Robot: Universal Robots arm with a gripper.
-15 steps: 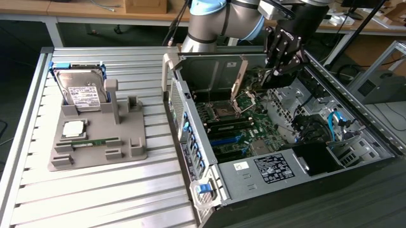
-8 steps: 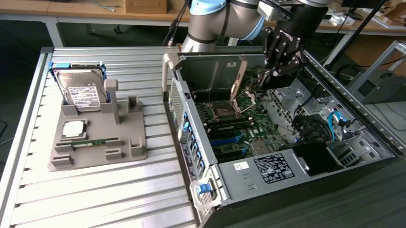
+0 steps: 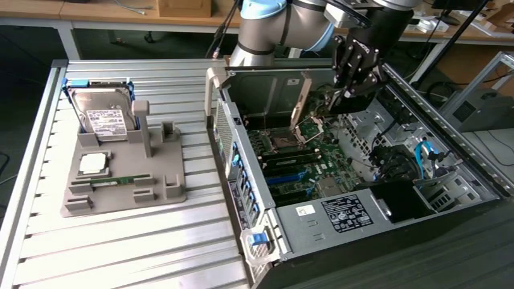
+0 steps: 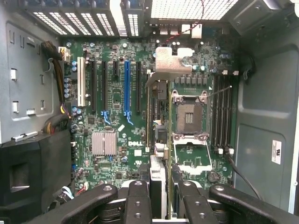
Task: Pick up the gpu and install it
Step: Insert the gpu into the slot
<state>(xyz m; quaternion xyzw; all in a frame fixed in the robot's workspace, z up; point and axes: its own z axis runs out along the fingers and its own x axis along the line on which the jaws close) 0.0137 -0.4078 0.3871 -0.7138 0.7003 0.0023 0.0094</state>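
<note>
Arm: the pale-blue-jointed arm (image 3: pixel 281 21) reaches in from the far side of the table, its wrist angled down over the open computer case (image 3: pixel 265 241).
Gripper: the black gripper (image 3: pixel 339 103) hangs inside the case above the motherboard (image 4: pixel 117 119), with its fingers (image 4: pixel 138 200) pressed in on both faces of the gpu (image 4: pixel 157 112), so the card is gripped.
Gpu: held edge-on and raised over the board, it sits between the blue expansion slot (image 4: pixel 126 88) and the CPU socket (image 4: pixel 189 116). It is a thin dark card, and its pale metal bracket (image 3: pixel 304 99) is at the end away from the gripper.
Motherboard: green and crowded with small parts, it carries long black slots and a finned silver heatsink (image 4: pixel 103 143).
Case: grey sheet metal with perforated panels.
Fixture: on the exterior view's left, a grey moulded tray (image 3: pixel 165 192) lies on the ribbed aluminium table (image 3: pixel 120 247). It carries a silver hard drive (image 3: pixel 100 117) standing upright and a green memory stick (image 3: pixel 112 180) lying flat.
</note>
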